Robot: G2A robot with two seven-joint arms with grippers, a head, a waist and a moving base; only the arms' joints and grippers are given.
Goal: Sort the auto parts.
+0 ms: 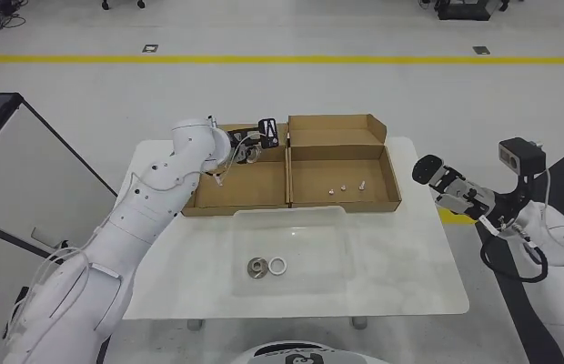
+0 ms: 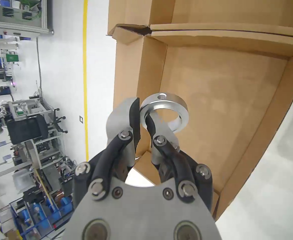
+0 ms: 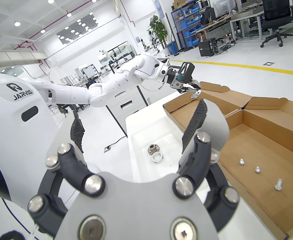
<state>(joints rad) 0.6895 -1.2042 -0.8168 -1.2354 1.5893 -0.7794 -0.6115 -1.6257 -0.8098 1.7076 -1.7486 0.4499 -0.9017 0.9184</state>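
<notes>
My left gripper (image 2: 142, 116) is shut on the wall of a silver metal ring (image 2: 166, 101), one finger inside the hole and one outside. It holds the ring in the air above the far end of the left cardboard box (image 1: 236, 187). The right wrist view shows that left gripper (image 3: 194, 88) with the ring (image 3: 196, 94) over the box. My right gripper (image 3: 139, 123) is open and holds nothing; it hangs off the table's right side (image 1: 428, 170). Three bolts (image 1: 345, 188) lie in the right cardboard box (image 1: 382, 196).
A clear tray (image 1: 327, 273) at the table's front middle holds a metal hub (image 1: 256, 267) and a white ring (image 1: 277, 266). The two boxes stand side by side at the back with flaps up. A white cabinet (image 1: 36, 173) stands left of the table.
</notes>
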